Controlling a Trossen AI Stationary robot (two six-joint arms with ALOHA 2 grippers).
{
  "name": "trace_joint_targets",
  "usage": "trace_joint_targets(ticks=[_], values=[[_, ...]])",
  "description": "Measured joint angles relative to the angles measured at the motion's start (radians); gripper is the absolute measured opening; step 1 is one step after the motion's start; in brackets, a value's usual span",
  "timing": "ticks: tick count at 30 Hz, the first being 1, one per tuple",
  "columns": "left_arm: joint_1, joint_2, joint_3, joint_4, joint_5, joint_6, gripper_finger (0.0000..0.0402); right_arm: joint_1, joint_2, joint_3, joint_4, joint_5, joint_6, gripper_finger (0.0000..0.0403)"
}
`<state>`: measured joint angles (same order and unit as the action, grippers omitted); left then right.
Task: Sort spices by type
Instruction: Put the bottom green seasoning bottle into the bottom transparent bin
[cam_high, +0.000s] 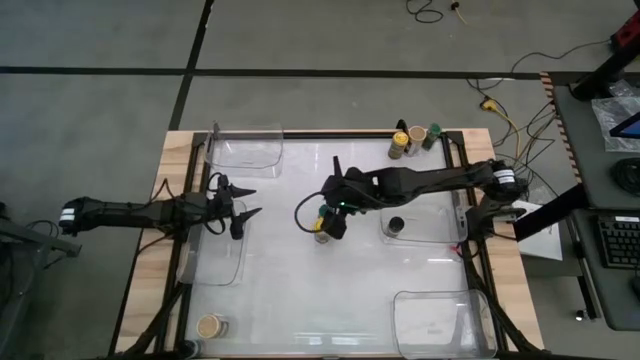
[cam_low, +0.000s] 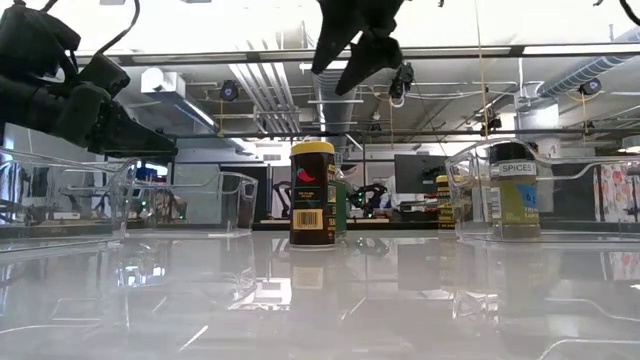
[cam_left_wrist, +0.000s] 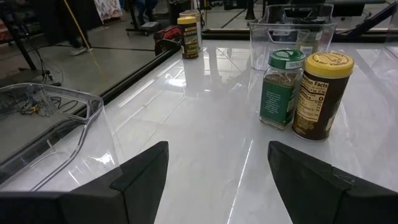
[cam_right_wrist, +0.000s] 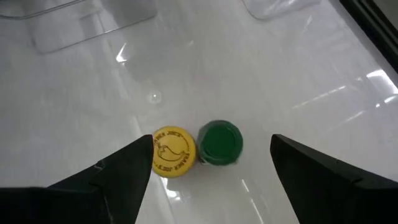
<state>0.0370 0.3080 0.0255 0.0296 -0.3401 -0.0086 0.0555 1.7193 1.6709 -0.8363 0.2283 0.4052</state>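
Note:
Two spice jars stand upright side by side at the table's middle: a yellow-lidded jar (cam_right_wrist: 173, 151) (cam_left_wrist: 321, 93) (cam_low: 313, 195) and a green-lidded jar (cam_right_wrist: 220, 143) (cam_left_wrist: 283, 87). My right gripper (cam_high: 328, 222) (cam_right_wrist: 211, 140) hangs open above them, fingers pointing down, clear of both lids; the low view shows it (cam_low: 362, 60) well above the jars. My left gripper (cam_high: 254, 201) (cam_left_wrist: 217, 146) is open, level above the table, to the left of the pair and facing them.
Three more jars (cam_high: 412, 137) stand at the far edge. A black-lidded jar (cam_high: 395, 225) (cam_low: 513, 195) sits in the right clear tray (cam_high: 430, 238), and a tan-lidded jar (cam_high: 210, 325) at the near-left corner. Other clear trays lie far-left (cam_high: 245, 150), left (cam_high: 215, 262) and near-right (cam_high: 440, 320).

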Motion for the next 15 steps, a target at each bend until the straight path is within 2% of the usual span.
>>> trace_joint_targets(ticks=[8, 15], values=[[0.0, 0.003, 0.0, 0.0, 0.0, 0.0, 0.026, -0.022, 0.07, 0.061, -0.061, 0.0, 0.013, 0.03], [0.0, 0.004, 0.0, 0.0, 0.0, 0.0, 0.026, -0.042, 0.125, 0.061, -0.093, -0.001, 0.092, 0.033]])
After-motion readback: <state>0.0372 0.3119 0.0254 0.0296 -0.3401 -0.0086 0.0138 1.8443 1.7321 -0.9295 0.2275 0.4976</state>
